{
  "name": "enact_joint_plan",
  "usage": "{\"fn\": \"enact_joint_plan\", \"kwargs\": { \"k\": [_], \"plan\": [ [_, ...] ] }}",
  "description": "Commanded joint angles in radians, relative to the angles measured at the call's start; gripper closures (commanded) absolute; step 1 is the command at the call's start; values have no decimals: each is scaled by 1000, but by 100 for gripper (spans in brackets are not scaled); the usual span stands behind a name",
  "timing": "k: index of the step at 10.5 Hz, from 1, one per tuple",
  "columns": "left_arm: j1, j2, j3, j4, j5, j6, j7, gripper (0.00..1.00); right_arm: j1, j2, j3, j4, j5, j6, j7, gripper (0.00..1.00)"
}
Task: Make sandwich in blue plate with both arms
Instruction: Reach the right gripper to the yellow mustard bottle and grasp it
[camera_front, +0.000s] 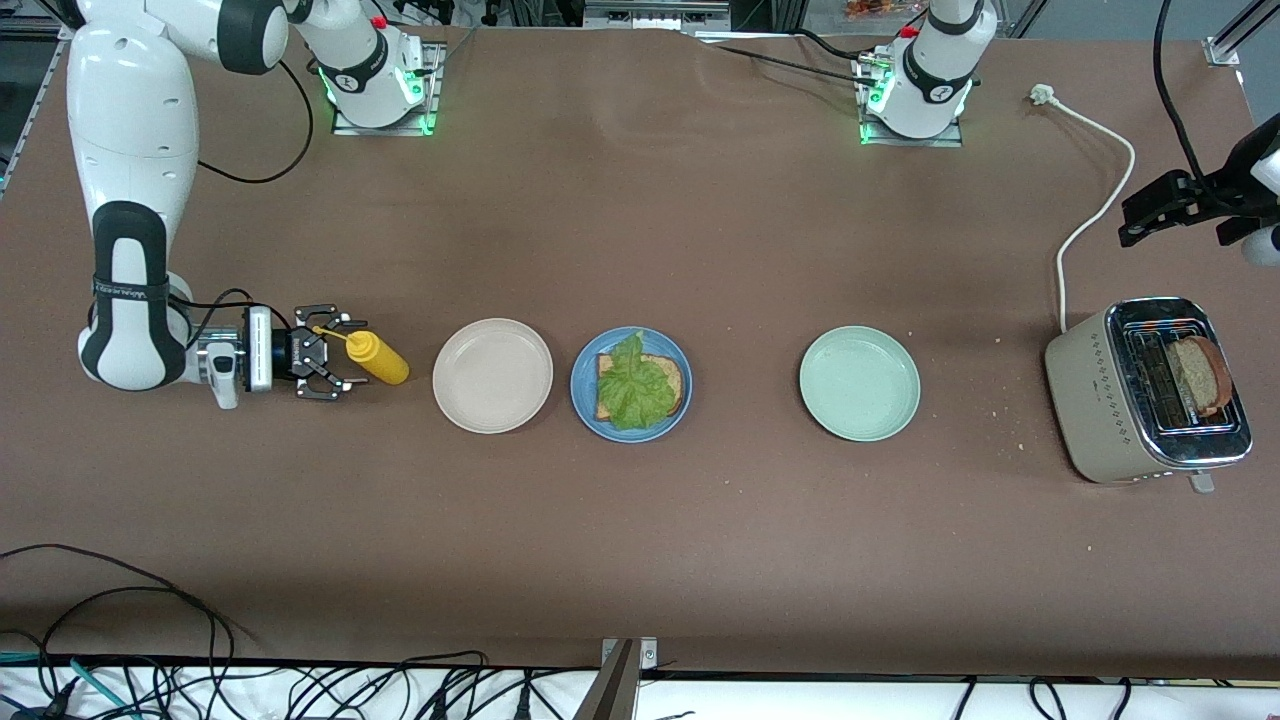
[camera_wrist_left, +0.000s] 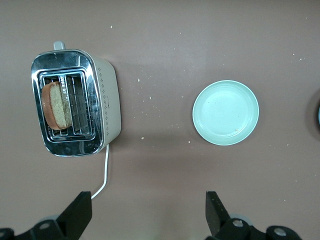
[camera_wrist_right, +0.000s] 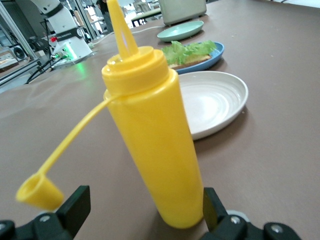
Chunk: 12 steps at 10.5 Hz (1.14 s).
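Front view: the blue plate (camera_front: 677, 351) is seen in the middle of the row of plates, between the beige plate (camera_front: 492, 375) and the pale green plate (camera_front: 859, 383); one bread slice (camera_front: 675, 376) lies on it under a lettuce leaf (camera_front: 634, 385), so the sandwich is judged half built.
Right gripper (camera_front: 343, 351): low at the right arm's end of the table, jaws spread wide around the yellow squeeze bottle (camera_front: 379, 358), nothing yet clamped.
Left wrist view: the left gripper (camera_wrist_left: 149, 212) is held wide open and empty above bare table near the toaster (camera_wrist_left: 75, 102), where the second slice (camera_wrist_left: 54, 105) stands in a slot.
Right wrist view: the bottle (camera_wrist_right: 152, 140) is seen upright between the open fingers (camera_wrist_right: 76, 205), cap (camera_wrist_right: 39, 190) off and dangling.
Step in hand: the bottle is judged due for grasping.
Advice: the body should be clamped mid-height, gently, and kept upright until it is over the lettuce, lest sauce be squeezed out early.
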Motion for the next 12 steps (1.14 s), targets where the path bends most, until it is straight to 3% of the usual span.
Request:
{"fn": "enact_joint_plan", "kwargs": {
  "k": [1, 5, 6, 7, 8, 9, 12],
  "plan": [
    [-4, 9, 6, 25, -22, -21, 12, 0, -38, 17, 36, 45, 15, -50, -31, 0],
    [-4, 9, 6, 24, -22, -21, 10, 0, -39, 20, 36, 78, 15, -87, -25, 5],
    [-4, 9, 6, 24, -22, -21, 12, 0, -39, 20, 36, 82, 17, -85, -17, 12],
    [-4, 9, 6, 24, -22, -21, 12, 0, -39, 21, 46, 88, 17, -85, -15, 26],
    [-4, 9, 6, 25, -22, -21, 12, 0, -39, 21, 51, 94, 17, -84, -14, 55],
    [-7, 9, 5, 25, -22, -21, 10, 0, -38, 26, 51, 95, 17, -79, -5, 67],
    [-7, 9, 5, 25, -22, -23, 10, 0, -32, 28, 50, 98, 15, -71, 47, 77]
  ]
}}
